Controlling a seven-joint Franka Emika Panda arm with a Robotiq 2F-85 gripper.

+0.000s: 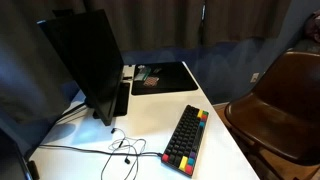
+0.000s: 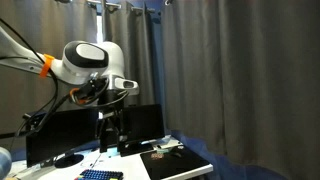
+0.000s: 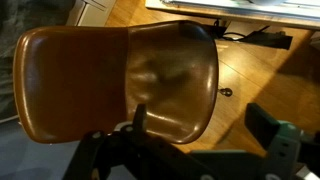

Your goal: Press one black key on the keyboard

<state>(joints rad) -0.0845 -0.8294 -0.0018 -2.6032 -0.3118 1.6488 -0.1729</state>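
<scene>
- The room is closed off by dark curtains. In front of them stands a white table.
- On the table, at the back, is a dark monitor. Beside it lies a flat black desk mat.
- The keyboard lies on the near right part of the table, close to the edge, and is turned a little at an angle. Most of its keys are black. I can see red, yellow and green keys along its edges.
- In an exterior view the keyboard shows only as a small dim strip at the bottom edge.
- Thin cables lie loose on the table, just to the left of the keyboard and one of them runs into it.
- A brown chair stands next to the table, on the side where the keyboard is.
- My arm is raised high in front of the curtains, well above the table.
- In the wrist view I look down on the seat of the brown chair, with a wooden floor around it. The keyboard is not in this view.
- My gripper comes in from the bottom of the wrist view. Its two fingers stand wide apart and nothing is between them.
- I am touching neither the keyboard nor the table.
</scene>
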